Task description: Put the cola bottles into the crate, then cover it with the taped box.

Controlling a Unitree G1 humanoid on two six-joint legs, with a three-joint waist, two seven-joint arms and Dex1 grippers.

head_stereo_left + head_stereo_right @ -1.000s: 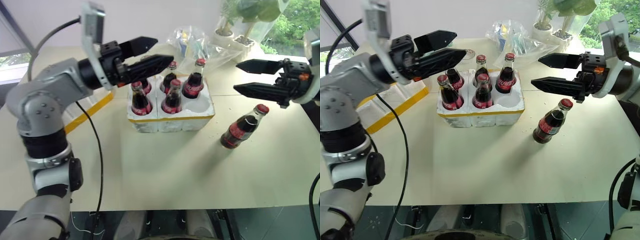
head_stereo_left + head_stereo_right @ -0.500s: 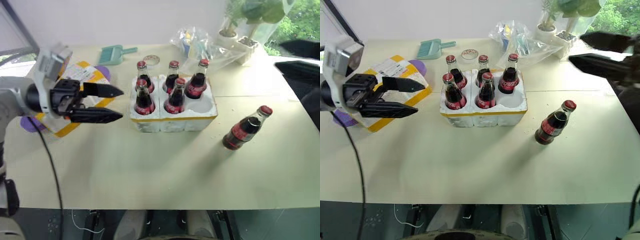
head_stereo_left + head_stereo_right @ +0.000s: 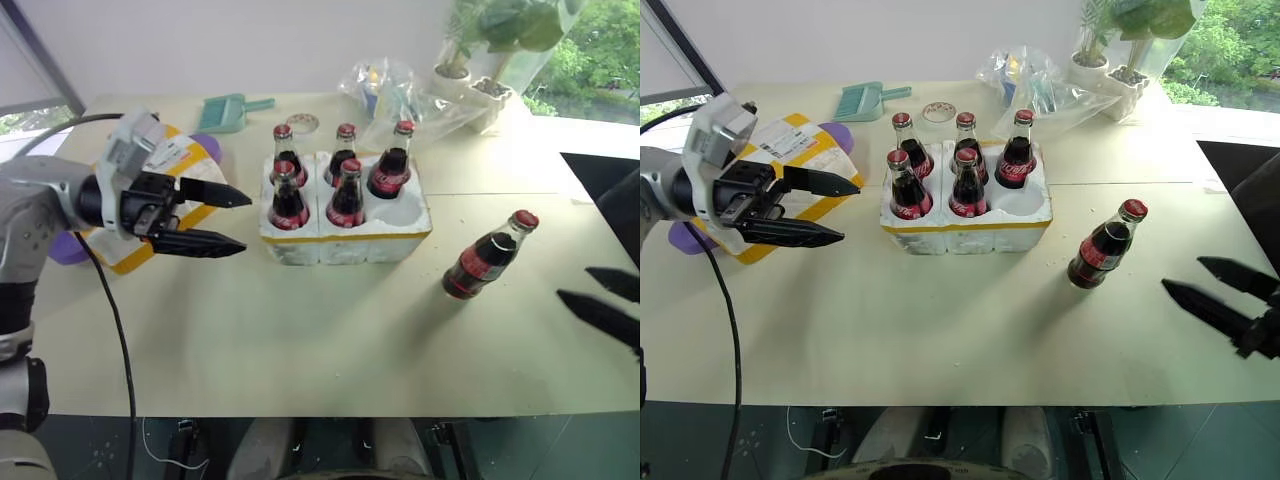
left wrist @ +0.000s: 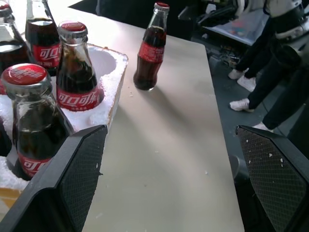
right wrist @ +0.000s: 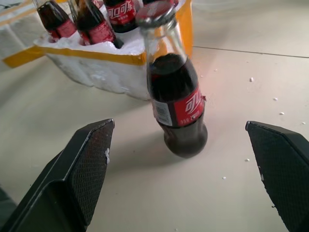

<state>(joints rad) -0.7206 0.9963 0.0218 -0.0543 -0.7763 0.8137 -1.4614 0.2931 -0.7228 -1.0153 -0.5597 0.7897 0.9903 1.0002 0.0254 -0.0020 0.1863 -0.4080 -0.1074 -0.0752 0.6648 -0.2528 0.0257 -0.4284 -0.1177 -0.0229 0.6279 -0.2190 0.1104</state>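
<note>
Right gripper (image 3: 1225, 297), nearest the viewer at the worktop's (image 3: 940, 330) right edge: fingers spread wide and empty, pointing toward the one loose cola bottle (image 3: 1102, 245), which stands upright on the worktop well apart from them. In the right wrist view that bottle (image 5: 176, 92) sits between the two fingers (image 5: 82, 164), somewhat nearer one than the other.

Step in hand, as judged: grasp this last bottle and seat it in the crate's (image 3: 965, 225) single vacant well (image 3: 1022, 200), at the near right corner, just beside the bottle already standing behind it.

For a sound grasp, centre the bottle between the fingers first, then close on the labelled body rather than the narrow neck; glass is smooth and a high hold could let it swing. Lift clear of the crate rim, keep the bottle upright, and lower straight down to avoid knocking the neighbouring red caps.

Left gripper (image 3: 835, 212), beyond and to the left: fingers likewise spread and empty, pointing toward the crate from above the near edge of the taped box (image 3: 790, 150). The box lies on the worktop left of the crate, ready for covering afterwards.

Five cola bottles (image 3: 958, 170) occupy the remaining wells.
</note>
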